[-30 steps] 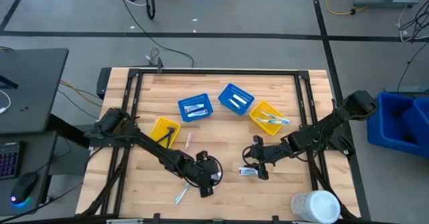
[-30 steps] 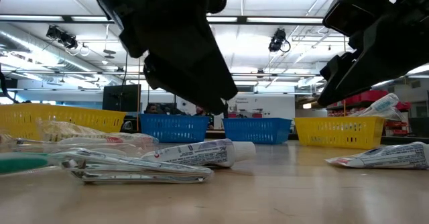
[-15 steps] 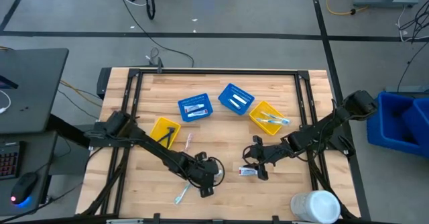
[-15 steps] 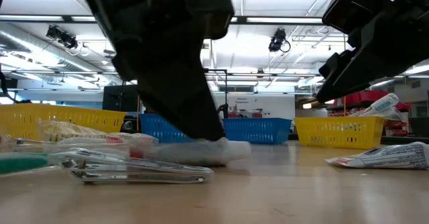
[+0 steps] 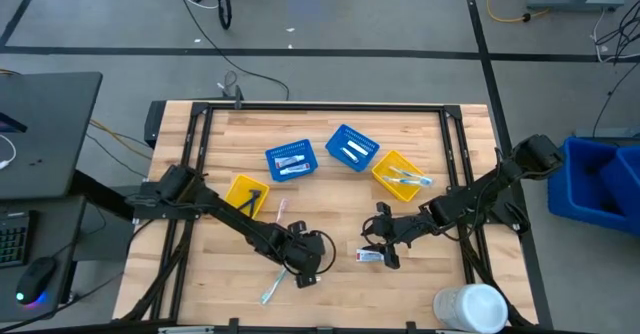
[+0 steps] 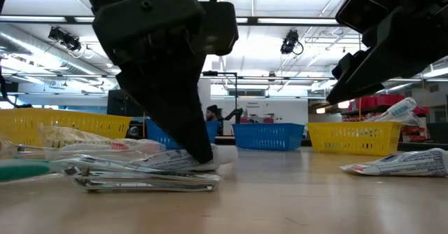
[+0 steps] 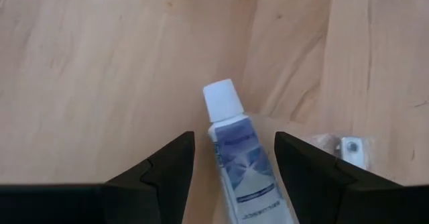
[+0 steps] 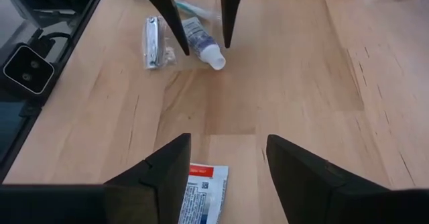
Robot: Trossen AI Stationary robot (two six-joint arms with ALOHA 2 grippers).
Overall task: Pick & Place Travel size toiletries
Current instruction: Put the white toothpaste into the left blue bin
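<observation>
My left gripper [image 7: 234,138] is open and low over the table's near middle. Its fingers stand on either side of a small white tube with a blue label [image 7: 233,158], which lies flat on the wood with its cap [image 7: 222,100] pointing away. The right wrist view shows the same fingers [image 8: 171,29] straddling that tube [image 8: 200,41]. My right gripper [image 8: 228,143] hangs open above a flat white tube with a red end [image 8: 201,196], [image 5: 370,256]. A clear packet with a metal clipper [image 8: 154,41] lies beside the blue-label tube.
Two blue baskets [image 5: 291,160], [image 5: 352,147] and two yellow baskets [image 5: 246,194], [image 5: 400,175] stand across the table's middle, toiletries inside some. A teal toothbrush [image 5: 270,292] lies near the front edge, a pink one [image 5: 281,211] by the left yellow basket. A large white cylinder [image 5: 470,307] stands front right.
My left gripper has come down toward the table and tipped more steeply, so its open fingers now stand low around the blue-label tube.
</observation>
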